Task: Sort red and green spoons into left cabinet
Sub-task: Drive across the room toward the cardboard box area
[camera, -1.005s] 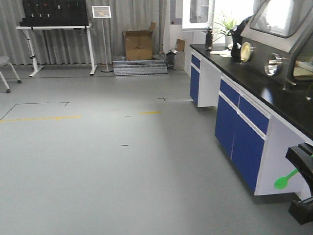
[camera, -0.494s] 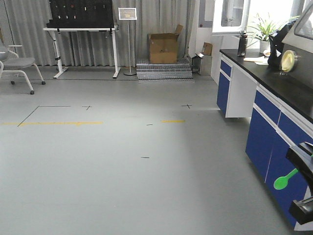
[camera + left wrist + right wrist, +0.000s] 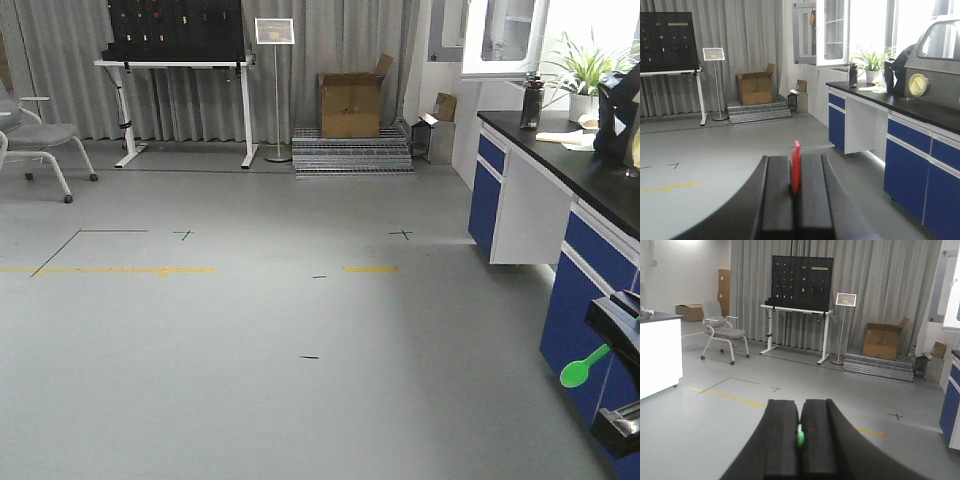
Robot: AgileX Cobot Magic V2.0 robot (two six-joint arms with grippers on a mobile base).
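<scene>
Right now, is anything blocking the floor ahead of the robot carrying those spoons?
Nothing visible does. The red spoon sits clamped in the left gripper, the green spoon in the right gripper, and the floor ahead lies open. The bench runs along the right. Blue cabinets show there.

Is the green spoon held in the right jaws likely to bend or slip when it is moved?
Probably light: the green spoon looks like thin plastic. It may wobble or pivot, since its bowl sticks out beyond the right gripper, held only by the narrow handle. Smooth plastic could also slip slightly.
</scene>
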